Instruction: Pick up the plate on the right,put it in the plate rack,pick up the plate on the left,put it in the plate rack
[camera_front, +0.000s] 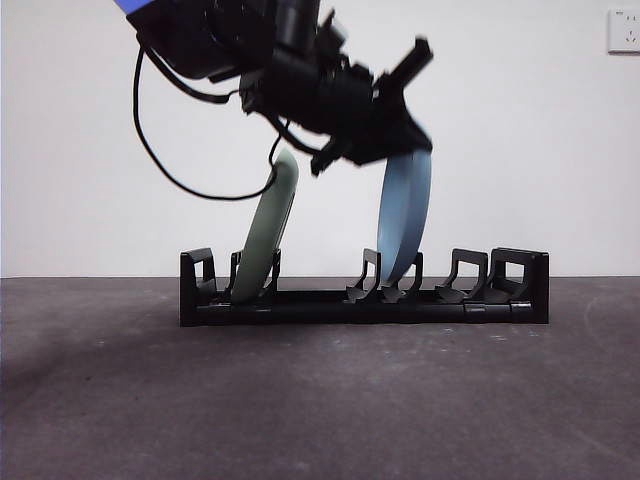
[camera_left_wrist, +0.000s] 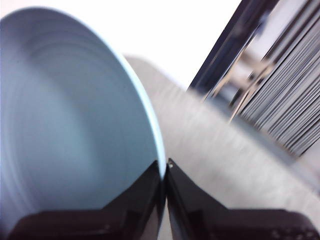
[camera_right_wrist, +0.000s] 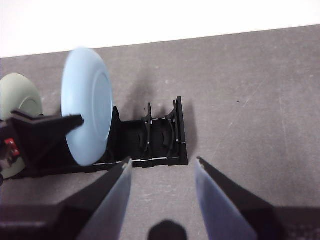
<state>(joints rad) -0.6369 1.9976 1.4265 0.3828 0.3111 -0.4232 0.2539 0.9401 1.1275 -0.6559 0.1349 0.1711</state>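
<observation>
The plate rack (camera_front: 365, 305) lies across the table, long, low and black. A green plate (camera_front: 265, 240) stands leaning in its slots near one end. A light blue plate (camera_front: 405, 215) stands with its lower edge in a middle slot. My left gripper (camera_front: 400, 140) comes down from above and is shut on that plate's upper rim. In the left wrist view the jaws of my left gripper (camera_left_wrist: 165, 165) pinch the blue plate (camera_left_wrist: 75, 125) at its edge. My right gripper (camera_right_wrist: 163, 160) is open and holds nothing, apart from the rack (camera_right_wrist: 160, 135), with the blue plate (camera_right_wrist: 87, 105) in its view.
Dark grey table with a white wall behind and a wall socket (camera_front: 623, 30) at the top right. A black cable (camera_front: 160, 160) loops down from the arm beside the green plate. Two slots at the rack's far end (camera_front: 500, 275) hold nothing.
</observation>
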